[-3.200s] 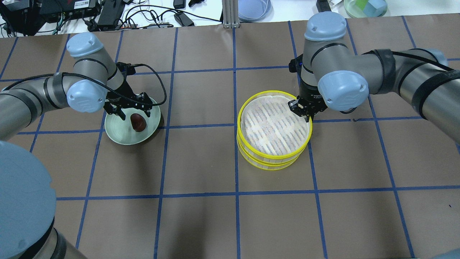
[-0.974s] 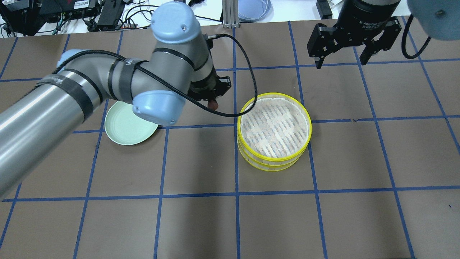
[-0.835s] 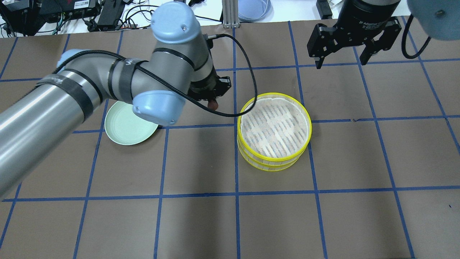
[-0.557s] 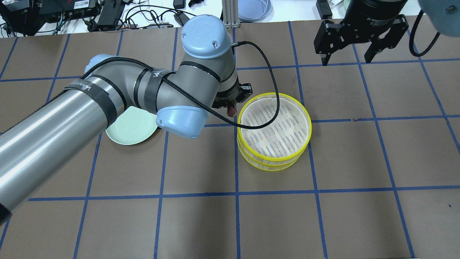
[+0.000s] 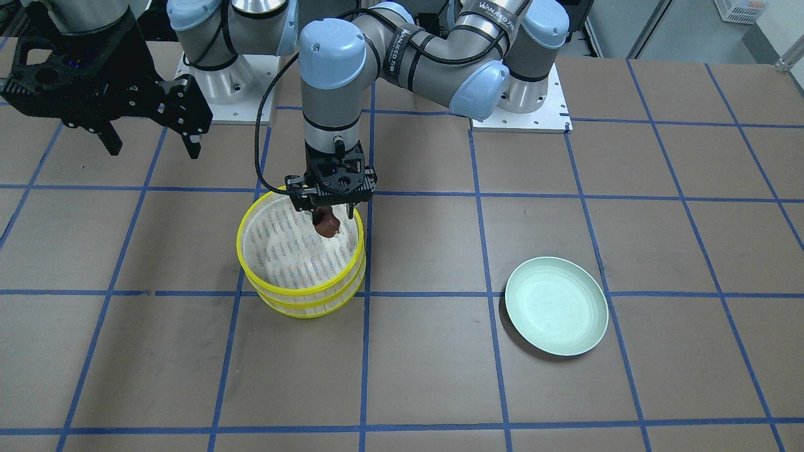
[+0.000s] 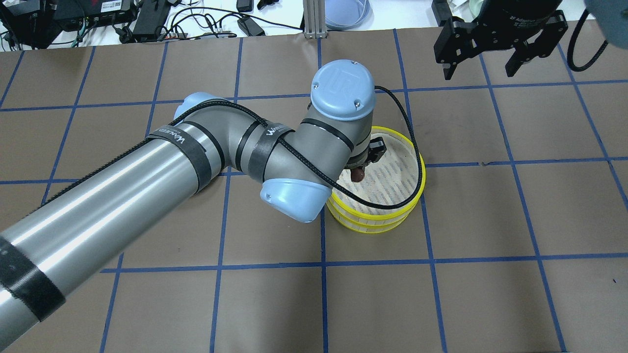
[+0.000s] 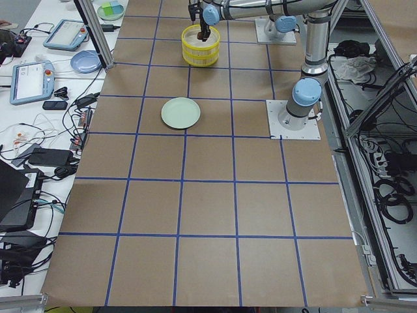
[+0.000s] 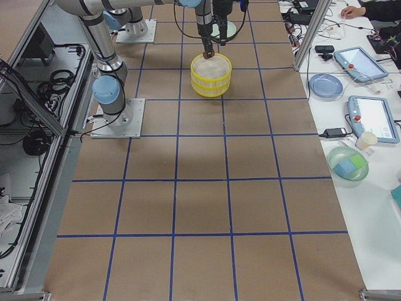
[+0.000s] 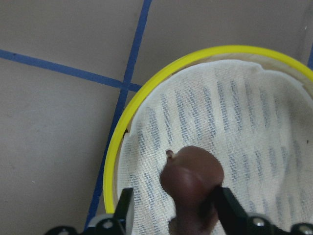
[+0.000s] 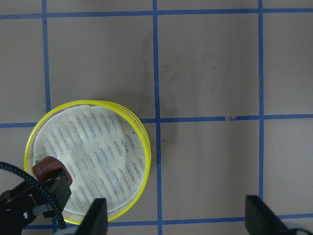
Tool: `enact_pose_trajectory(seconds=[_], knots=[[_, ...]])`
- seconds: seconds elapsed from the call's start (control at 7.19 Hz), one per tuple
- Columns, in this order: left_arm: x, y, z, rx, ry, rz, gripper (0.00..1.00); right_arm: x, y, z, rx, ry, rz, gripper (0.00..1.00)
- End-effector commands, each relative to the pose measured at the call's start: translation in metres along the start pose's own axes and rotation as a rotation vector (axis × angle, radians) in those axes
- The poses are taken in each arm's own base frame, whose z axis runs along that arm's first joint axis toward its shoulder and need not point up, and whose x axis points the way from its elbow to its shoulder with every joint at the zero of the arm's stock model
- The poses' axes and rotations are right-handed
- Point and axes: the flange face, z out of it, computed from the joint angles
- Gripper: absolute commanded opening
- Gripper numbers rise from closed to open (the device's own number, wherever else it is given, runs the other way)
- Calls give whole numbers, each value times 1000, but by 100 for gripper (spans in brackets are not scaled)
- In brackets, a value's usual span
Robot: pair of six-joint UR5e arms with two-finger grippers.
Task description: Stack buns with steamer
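Observation:
My left gripper [image 5: 328, 216] is opening to let go of the dark reddish-brown bun [image 5: 326, 224] just above the white cloth liner of the yellow two-tier steamer [image 5: 301, 295], near the rim on the robot's side. The left wrist view shows the bun [image 9: 193, 178] between the fingers over the liner, inside the yellow rim [image 9: 122, 127]. My right gripper [image 6: 480, 73] is open and empty, raised high beyond the steamer [image 6: 392, 206]. The pale cream bun is not in view.
The green plate [image 5: 556, 306] sits empty on the brown table, on my left side of the steamer; my left arm hides it in the overhead view. Blue tape lines grid the table. Cables and devices lie beyond the far edge.
My left gripper has carried the dark bun to the right, from beside the steamer's rim to over its liner. My right gripper has risen and opened, drifting slightly right.

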Motion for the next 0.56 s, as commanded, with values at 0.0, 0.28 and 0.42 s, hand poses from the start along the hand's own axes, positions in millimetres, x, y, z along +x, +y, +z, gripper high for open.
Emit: enact_pose_trajectory(seconds=[0.0, 0.28, 0.42], knots=[[3, 0, 2, 8, 14, -12, 93, 0, 0, 0, 0, 1, -7, 100], [4, -5, -17, 37, 34, 30, 98, 0, 0, 1, -3, 1, -9, 100], [-6, -20, -39, 71, 44, 138, 100, 0, 0, 1, -3, 1, -9, 100]])
